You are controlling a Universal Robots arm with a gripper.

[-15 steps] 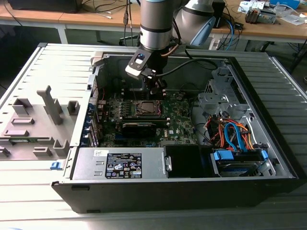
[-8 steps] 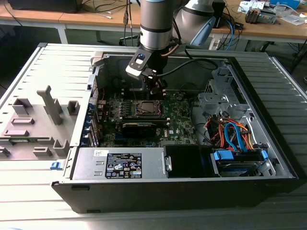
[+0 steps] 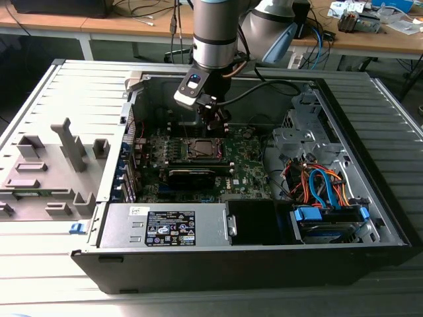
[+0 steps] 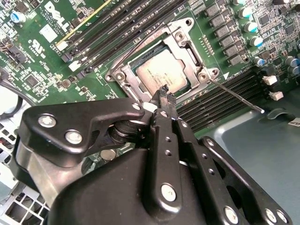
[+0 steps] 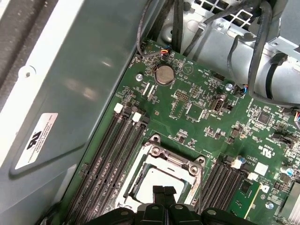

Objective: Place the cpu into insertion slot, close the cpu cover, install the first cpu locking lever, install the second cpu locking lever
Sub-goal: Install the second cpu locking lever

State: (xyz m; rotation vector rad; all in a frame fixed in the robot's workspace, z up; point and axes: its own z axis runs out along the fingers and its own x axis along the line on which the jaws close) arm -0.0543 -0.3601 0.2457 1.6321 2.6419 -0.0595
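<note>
The cpu lies flat in the insertion slot on the green motherboard, its silver-grey top showing through the window of the cpu cover. The cover is down flat around the chip in both wrist views, cpu and cover. My gripper hangs just above the socket's edge, its two black fingertips pressed together with nothing between them; it also shows as gripper and gripper. A thin metal locking lever sticks up from one socket corner, away from the frame.
Long black memory slots run beside the socket. A long black card sits just in front of it in the exterior view. The power supply, a cabled drive cage and the case wall hem the board in.
</note>
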